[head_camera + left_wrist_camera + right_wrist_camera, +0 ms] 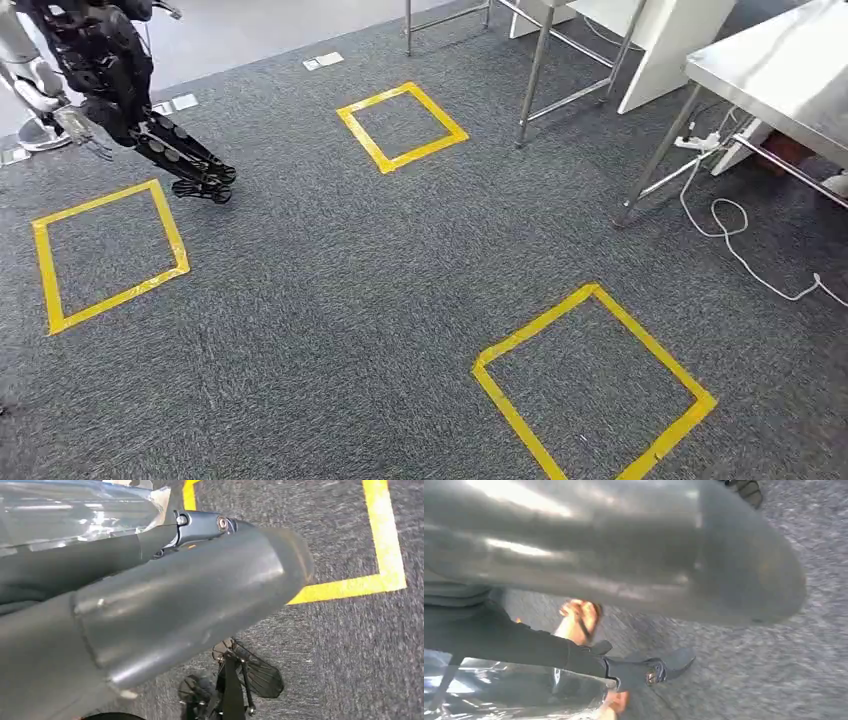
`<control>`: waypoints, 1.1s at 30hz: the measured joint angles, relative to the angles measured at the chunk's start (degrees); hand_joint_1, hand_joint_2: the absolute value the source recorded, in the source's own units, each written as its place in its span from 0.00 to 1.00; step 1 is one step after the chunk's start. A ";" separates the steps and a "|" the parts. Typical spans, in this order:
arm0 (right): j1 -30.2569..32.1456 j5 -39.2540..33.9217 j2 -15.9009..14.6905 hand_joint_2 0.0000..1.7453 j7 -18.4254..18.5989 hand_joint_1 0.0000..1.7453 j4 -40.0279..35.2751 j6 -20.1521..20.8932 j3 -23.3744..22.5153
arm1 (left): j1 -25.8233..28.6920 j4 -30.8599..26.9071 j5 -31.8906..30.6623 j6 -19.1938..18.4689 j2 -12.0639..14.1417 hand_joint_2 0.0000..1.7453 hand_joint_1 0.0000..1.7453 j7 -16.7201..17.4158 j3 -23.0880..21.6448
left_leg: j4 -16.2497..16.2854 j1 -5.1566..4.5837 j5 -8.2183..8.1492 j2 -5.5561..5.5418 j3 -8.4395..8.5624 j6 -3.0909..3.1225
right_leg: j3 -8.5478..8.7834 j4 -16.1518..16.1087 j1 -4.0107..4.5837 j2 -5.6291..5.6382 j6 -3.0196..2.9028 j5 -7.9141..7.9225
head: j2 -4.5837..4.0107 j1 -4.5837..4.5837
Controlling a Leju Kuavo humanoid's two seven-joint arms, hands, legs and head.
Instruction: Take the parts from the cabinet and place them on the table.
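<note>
Left wrist view: left hand [165,605] grips clear plastic bag [75,510], fingers around it | right hand [624,565] holds clear bag [514,690] | head view: grey carpet [330,300], yellow tape squares [590,385], steel table [780,70] at right.

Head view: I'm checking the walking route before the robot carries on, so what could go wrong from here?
The white cable loops across the carpet beside a leg of the steel table; a foot could snag it. Another robot stands at the far left, so drifting that way risks contact. The clear plastic package lies against the left hand, but the grip is hidden; it might slip while walking.
</note>
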 joint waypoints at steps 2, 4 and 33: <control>-0.06 0.04 -0.07 0.00 0.02 0.00 0.07 0.17 0.00 | 0.00 0.00 0.00 0.02 0.02 0.00 0.00 -0.07 0.00 | 0.07 -0.38 0.08 -0.82 -0.22 -0.90 | -0.37 -0.30 0.52 -0.31 -1.48 0.37 | 0.00 -0.11; -0.34 0.15 -0.09 0.00 0.02 0.00 0.07 0.17 0.00 | 0.15 0.00 -0.02 0.02 0.02 0.00 0.00 -0.09 0.00 | -0.39 -0.04 0.45 -1.64 -0.36 -1.74 | -0.22 -0.25 1.10 -1.08 -2.49 0.53 | 0.02 -0.13; -0.06 1.29 0.13 0.00 1.07 0.00 0.22 -0.07 0.00 | -0.03 0.00 -0.39 -0.13 0.07 0.00 0.00 0.04 0.00 | 0.12 -0.69 -0.57 -0.82 0.37 -0.54 | -0.46 0.04 0.49 -1.40 -1.64 0.30 | 0.00 0.20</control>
